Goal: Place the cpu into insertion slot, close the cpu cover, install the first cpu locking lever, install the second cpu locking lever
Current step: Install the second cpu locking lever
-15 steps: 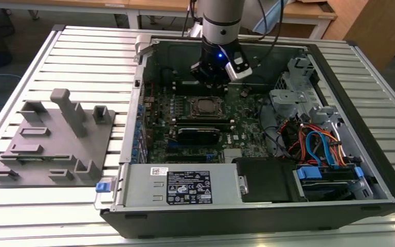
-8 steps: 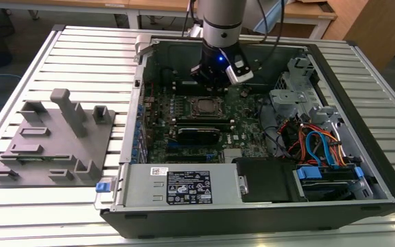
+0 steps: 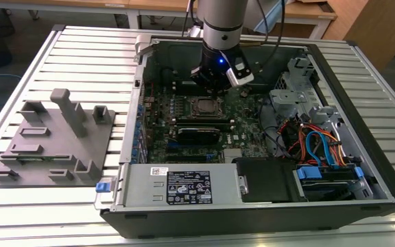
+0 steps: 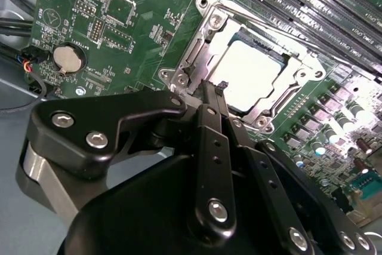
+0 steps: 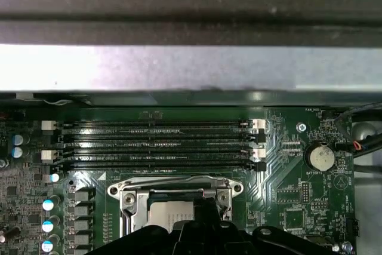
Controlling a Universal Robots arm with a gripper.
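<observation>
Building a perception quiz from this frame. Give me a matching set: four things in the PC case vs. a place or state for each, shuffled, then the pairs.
Things
1. cpu
2. cpu cover
3. gripper
4. coin cell battery

Places or states
A. round and silver, on the green board, apart from the socket
B. fingertips together at the socket's edge
C. silver top showing through the frame's window, seated in the insertion slot
D. metal frame lying flat around the chip

Pairs: 1-C, 2-D, 3-B, 4-A
</observation>
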